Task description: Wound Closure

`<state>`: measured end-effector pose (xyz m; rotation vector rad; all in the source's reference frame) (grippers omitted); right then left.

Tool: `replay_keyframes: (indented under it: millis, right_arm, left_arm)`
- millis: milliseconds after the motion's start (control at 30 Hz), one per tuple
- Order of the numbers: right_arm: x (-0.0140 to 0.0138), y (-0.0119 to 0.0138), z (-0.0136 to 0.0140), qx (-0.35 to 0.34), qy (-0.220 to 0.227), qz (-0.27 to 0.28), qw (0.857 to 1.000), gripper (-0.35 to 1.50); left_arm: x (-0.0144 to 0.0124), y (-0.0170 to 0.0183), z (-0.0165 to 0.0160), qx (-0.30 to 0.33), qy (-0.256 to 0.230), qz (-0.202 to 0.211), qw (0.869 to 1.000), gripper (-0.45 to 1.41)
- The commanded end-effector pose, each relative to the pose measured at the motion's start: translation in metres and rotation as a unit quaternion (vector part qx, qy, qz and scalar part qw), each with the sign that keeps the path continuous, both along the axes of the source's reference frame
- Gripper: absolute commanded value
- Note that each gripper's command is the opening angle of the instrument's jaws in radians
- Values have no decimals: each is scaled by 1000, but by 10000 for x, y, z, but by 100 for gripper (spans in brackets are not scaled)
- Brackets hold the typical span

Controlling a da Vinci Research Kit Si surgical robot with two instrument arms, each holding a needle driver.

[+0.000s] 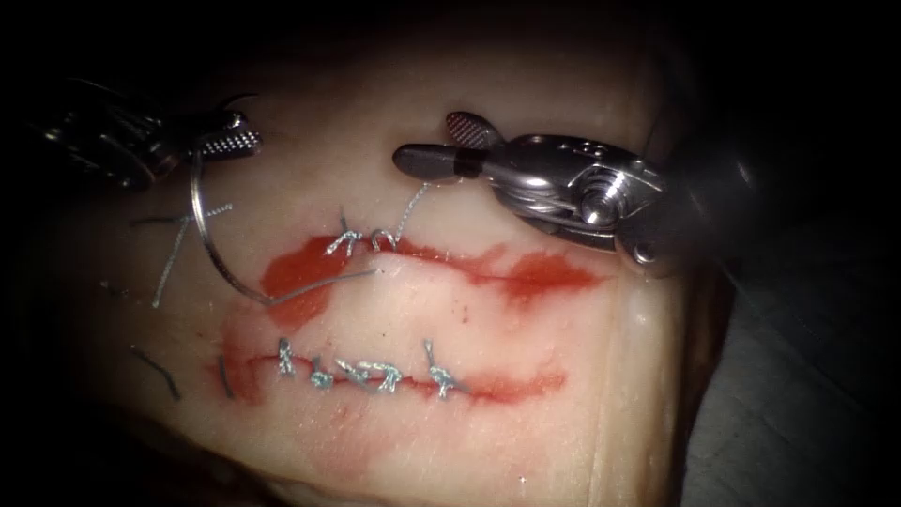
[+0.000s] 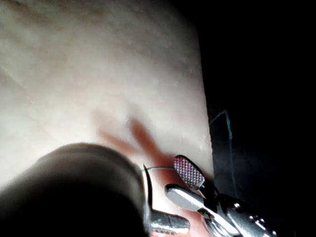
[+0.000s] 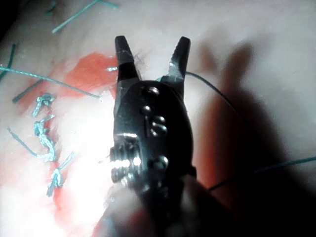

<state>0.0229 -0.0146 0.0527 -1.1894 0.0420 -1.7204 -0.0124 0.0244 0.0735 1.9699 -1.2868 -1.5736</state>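
Observation:
My left tool (image 1: 249,131) sits at the upper left, jaws shut on the curved needle (image 1: 211,253) nearer its tip. The needle sweeps down and to the right over the tissue (image 1: 526,441). Thread runs from its rear end to the lower lip of the upper cut (image 1: 488,272), just below two knotted stitches (image 1: 361,239). My right tool (image 1: 430,141) hovers above that cut, jaws open (image 3: 152,42) and holding nothing. Thread (image 1: 413,207) rises from the stitches to its lower jaw and trails off past it (image 3: 217,94).
A second cut (image 1: 507,385) lower down carries several knotted stitches (image 1: 375,376). Red fluid (image 1: 544,272) pools along both cuts. Cut thread ends (image 1: 174,253) lie on the tissue at the left. The tissue's edge drops off at the right (image 1: 685,394).

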Motion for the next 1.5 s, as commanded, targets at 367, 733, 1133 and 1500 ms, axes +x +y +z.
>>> replay_keyframes:
  millis: [367,733,1133,1500]
  right_arm:
    - [39,2,13,-102,77,-111,986,-23]
    - [62,-31,57,-121,91,-364,919,-35]
    - [79,-83,37,-47,184,-482,856,-35]
    - [40,-154,11,113,193,-570,791,-35]
  left_arm:
    - [69,46,-62,-261,44,-149,953,-45]
    - [61,45,-102,-499,108,-271,816,-45]
    - [66,54,-76,-677,150,-249,676,-45]
    - [141,81,-28,-657,320,-206,651,-45]
